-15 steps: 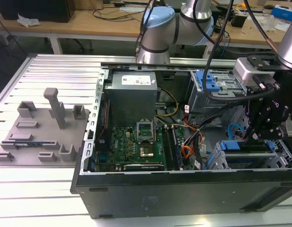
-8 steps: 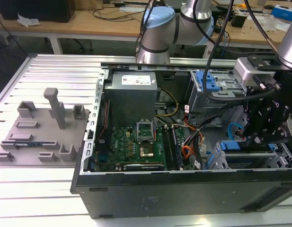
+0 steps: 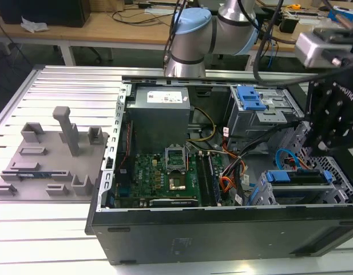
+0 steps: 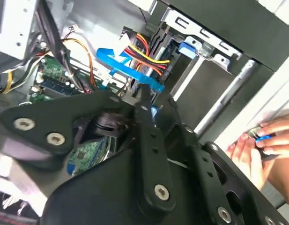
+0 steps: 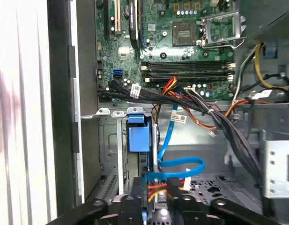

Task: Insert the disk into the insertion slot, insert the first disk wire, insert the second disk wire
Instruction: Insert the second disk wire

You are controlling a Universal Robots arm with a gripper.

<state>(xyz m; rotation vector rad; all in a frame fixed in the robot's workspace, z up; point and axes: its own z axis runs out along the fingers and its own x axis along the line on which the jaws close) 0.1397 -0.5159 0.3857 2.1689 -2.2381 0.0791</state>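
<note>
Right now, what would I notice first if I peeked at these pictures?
Probably the open computer case with its green motherboard in the middle of the exterior view. Then the black gripper low inside the case, right by a curly blue cable and a blue latch in the first wrist view.

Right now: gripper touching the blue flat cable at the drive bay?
Cannot tell. In the first wrist view the gripper sits right at the blue flat cable, overlapping it; no contact or gap shows plainly.

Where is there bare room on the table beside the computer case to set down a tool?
The ribbed table is bare in front of the grey fixture tray and behind it, toward the exterior view's left of the computer case. Inside the case it is crowded: cables, the motherboard and the gripper.
</note>
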